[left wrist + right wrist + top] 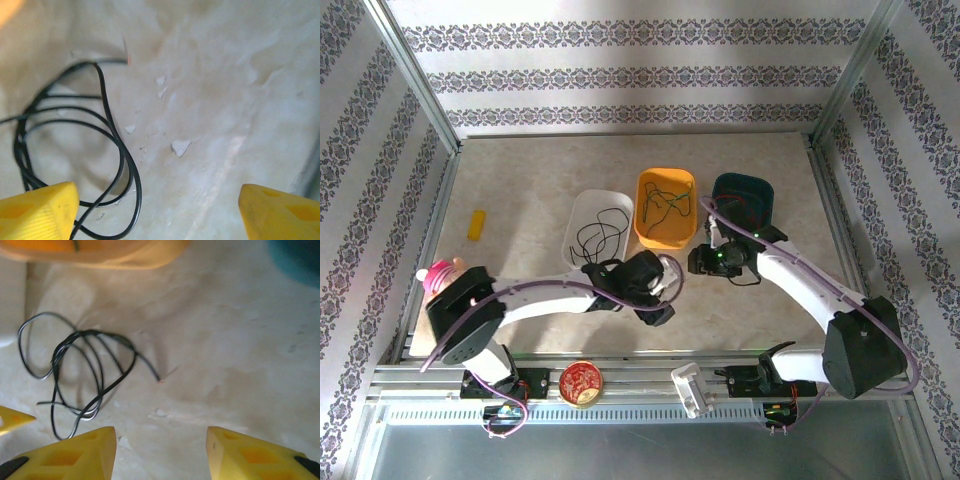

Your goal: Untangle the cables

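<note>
Both grippers hover over the tangled black cable (82, 334), which lies on the table (530, 170) just below the orange tray (645, 195). Your left gripper (160, 212) has its fingers spread wide and empty. The right gripper (160, 450) is also apart and empty, probably so either can pick a strand.

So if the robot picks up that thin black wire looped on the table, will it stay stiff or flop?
Probably floppy: the thin black wire lies in loose, uneven loops, so it would likely droop. It looks very thin, so probably light. Its crossing loops might snag together.
</note>
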Robot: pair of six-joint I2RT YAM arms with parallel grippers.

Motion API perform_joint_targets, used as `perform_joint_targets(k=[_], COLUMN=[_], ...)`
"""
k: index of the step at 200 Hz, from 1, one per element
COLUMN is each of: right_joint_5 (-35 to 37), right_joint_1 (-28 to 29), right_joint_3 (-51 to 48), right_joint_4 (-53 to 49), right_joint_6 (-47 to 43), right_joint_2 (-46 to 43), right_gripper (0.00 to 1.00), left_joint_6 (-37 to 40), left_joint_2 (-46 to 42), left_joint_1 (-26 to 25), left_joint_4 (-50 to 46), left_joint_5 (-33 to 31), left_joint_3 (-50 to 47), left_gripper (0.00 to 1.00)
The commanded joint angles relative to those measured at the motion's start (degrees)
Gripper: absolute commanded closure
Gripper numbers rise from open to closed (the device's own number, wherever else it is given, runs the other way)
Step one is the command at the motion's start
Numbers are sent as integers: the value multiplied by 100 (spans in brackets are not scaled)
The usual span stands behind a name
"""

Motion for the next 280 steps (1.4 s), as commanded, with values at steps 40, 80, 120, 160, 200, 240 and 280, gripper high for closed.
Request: perform_joint_targets(k=[40,80,120,160,200,240,280], right_joint_5=[-162,-171,-300,-895,-1227,-1523,-1559], right_joint_1=[-392,-398,-392,-118,345,397,425], right_joint_3=[-154,-266,-252,-246,-276,-504,-607], right_joint_4=[-130,-122,-72,269,819,1551,1962], right_joint_6=[-16,-19,-60,-179,-167,142,312], right_joint_2=[-493,-577,-551,-633,-939,-1350,-1025], right_gripper=[50,50,50,50,51,50,51], left_joint_6=[308,276,-100,-986,-1090,-1290,-1404], left_joint_2=[710,538,-588,-1373,-1499,-1539,-1687], left_joint_1=[-58,-37,372,1065,1130,1136,1134], left_joint_4=[567,645,1125,1711,1713,1935,2062], left_joint_5=[-1456,-1144,-239,1338,1521,1588,1683], left_joint_3=[293,492,251,-30,-124,-271,-289], left_gripper=[56,100,100,100,100,100,100])
